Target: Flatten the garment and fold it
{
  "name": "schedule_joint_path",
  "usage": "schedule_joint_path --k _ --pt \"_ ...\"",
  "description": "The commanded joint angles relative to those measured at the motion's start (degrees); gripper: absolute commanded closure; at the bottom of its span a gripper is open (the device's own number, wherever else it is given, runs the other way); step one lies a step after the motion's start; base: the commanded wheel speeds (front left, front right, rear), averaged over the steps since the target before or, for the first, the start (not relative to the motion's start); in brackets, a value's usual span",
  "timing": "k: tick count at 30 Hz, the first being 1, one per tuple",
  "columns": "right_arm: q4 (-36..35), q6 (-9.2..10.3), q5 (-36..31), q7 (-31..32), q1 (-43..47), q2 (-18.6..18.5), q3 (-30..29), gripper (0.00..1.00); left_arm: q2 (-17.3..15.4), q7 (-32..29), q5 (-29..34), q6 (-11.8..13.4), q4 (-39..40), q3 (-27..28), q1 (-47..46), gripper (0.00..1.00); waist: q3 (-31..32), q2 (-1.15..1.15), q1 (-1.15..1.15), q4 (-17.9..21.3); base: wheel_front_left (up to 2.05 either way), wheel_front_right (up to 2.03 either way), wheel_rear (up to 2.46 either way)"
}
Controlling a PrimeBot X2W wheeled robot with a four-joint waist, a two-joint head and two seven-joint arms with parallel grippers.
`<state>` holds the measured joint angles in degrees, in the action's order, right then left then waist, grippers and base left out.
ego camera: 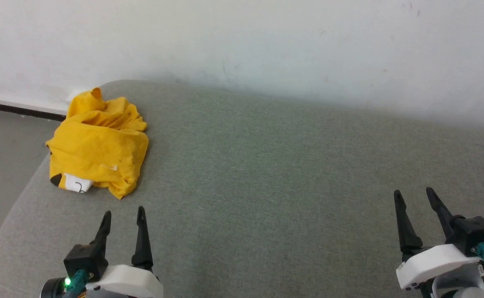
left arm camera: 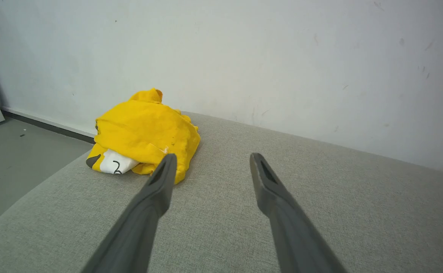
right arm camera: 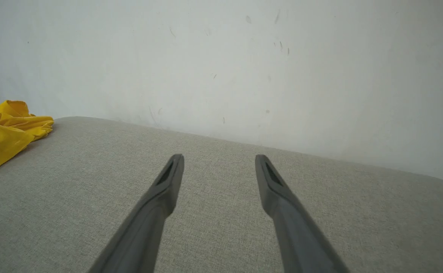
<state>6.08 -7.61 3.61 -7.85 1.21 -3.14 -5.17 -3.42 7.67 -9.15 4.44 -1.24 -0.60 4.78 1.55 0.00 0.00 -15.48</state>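
The garment (ego camera: 99, 145) lies crumpled in a yellow heap on the grey fabric-covered counter (ego camera: 266, 186), just ahead of the left gripper (ego camera: 124, 211) and slightly to its left, not touching it. A white printed patch shows at its near edge. The left gripper is released and holds nothing. The right gripper (ego camera: 414, 191), also released and empty, hovers well apart, with the garment far to its left.

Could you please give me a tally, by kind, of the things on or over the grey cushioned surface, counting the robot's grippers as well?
Yellow garment, crumpled in a heap: 1
Grippers: 2, the left gripper and the right gripper, both open and empty
Total: 3
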Motion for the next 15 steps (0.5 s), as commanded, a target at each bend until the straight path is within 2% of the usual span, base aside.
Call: schedule_joint_path --k 1,15 --pt "0.3 0.07 0.3 -0.7 -0.7 0.1 0.1 0.0 -0.3 0.7 -0.6 0.7 0.1 0.1 1.3 0.0 0.1 0.0 0.0 -2.3 0.0 0.0 0.0" --pt "2.4 0.08 0.6 -2.0 -1.2 0.2 2.2 0.0 -0.5 1.8 -2.4 2.4 0.0 0.0 2.7 0.0 1.1 0.0 0.0 -8.2 0.0 0.0 0.0"
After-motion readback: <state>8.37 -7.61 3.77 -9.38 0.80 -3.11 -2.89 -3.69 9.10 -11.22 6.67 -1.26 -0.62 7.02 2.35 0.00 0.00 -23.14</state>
